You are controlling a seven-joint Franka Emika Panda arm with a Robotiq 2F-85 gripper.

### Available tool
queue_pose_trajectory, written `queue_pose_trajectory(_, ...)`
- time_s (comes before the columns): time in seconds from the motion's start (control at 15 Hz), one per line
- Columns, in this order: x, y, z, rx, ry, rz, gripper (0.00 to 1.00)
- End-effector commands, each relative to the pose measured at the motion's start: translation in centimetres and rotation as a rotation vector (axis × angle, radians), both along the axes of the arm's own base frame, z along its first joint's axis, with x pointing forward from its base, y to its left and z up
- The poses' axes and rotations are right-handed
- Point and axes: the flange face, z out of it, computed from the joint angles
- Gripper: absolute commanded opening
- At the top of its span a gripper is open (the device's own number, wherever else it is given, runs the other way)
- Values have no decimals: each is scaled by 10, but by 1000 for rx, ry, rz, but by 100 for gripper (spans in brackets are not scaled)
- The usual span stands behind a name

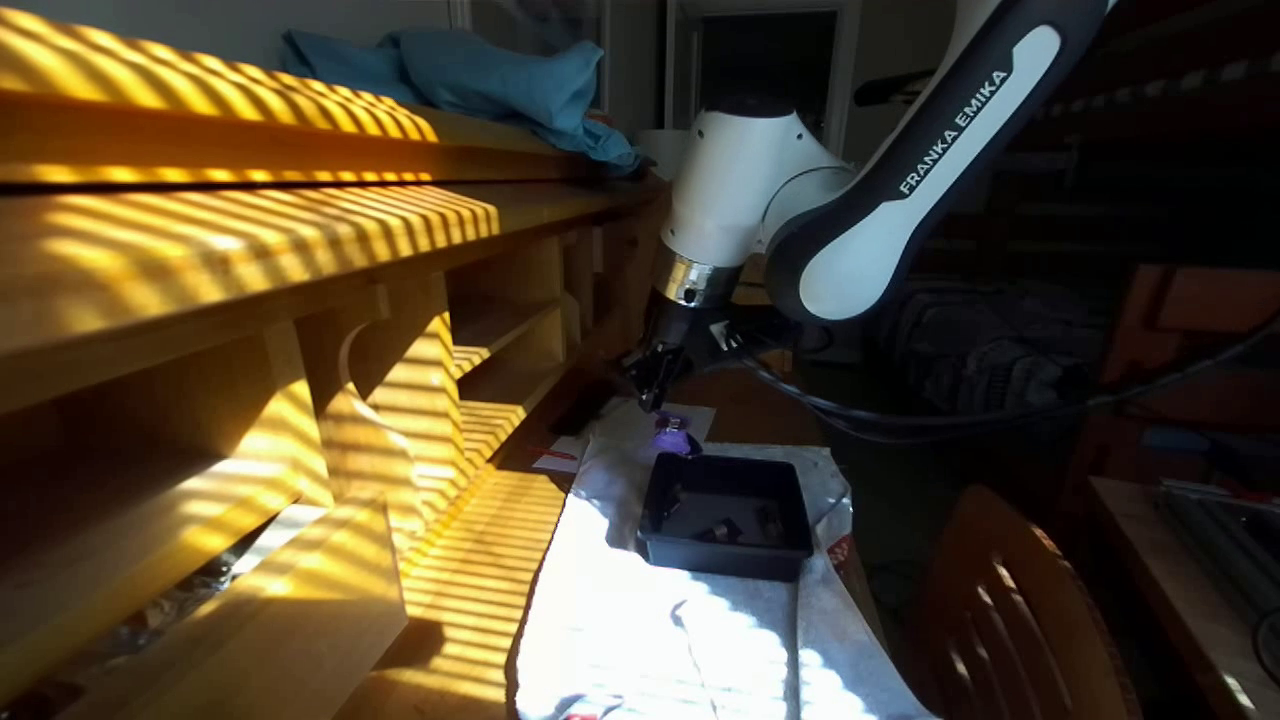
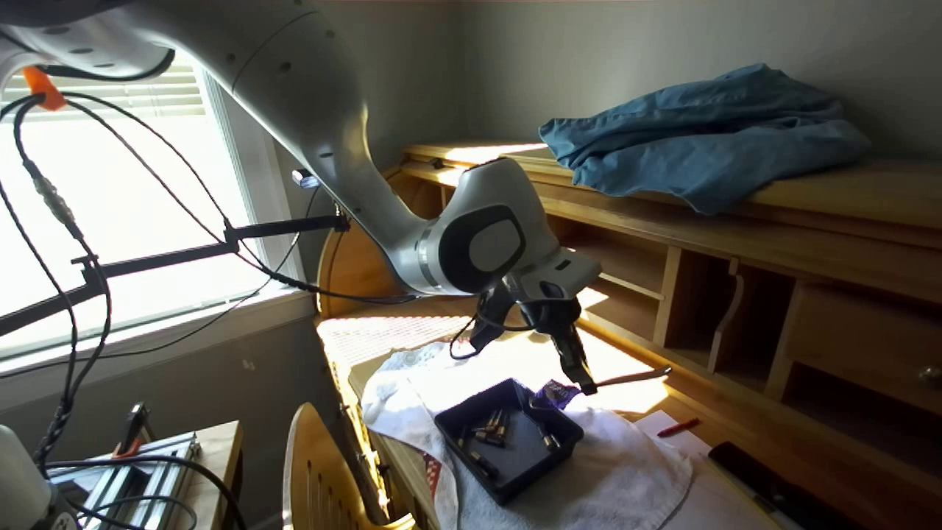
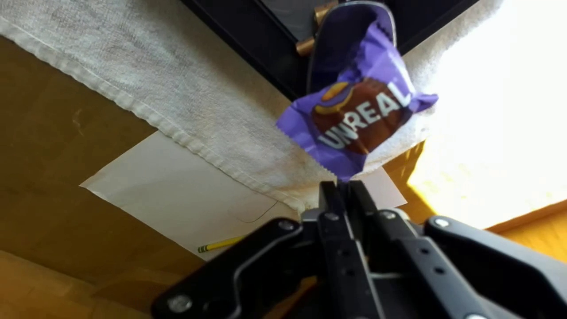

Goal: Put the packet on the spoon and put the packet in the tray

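Looks like a home ofc.: wooden desk (image 2: 736,235) w/ cubbyholes (image 2: 695,294), wooden chair (image 2: 307,445), window (image 2: 140,213) w/ blinds (image 2: 180,99).

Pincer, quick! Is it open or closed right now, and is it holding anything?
Pincer: closed, holding the spoon, with the purple packet lying on it.

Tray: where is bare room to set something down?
In an exterior view, tray floor lies bare between coppery cluster and pieces at right. Crowded: that cluster, and the corner spoon and packet cover in the wrist view.
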Motion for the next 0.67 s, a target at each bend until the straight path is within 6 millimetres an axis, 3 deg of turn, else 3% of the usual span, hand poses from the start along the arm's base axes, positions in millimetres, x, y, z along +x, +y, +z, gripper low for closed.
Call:
queue_pose_trajectory(0.0, -21, 3, 14, -14, -25, 18, 3)
queue_pose_trajectory(0.6, -37, 4, 21, -77, -61, 19, 3)
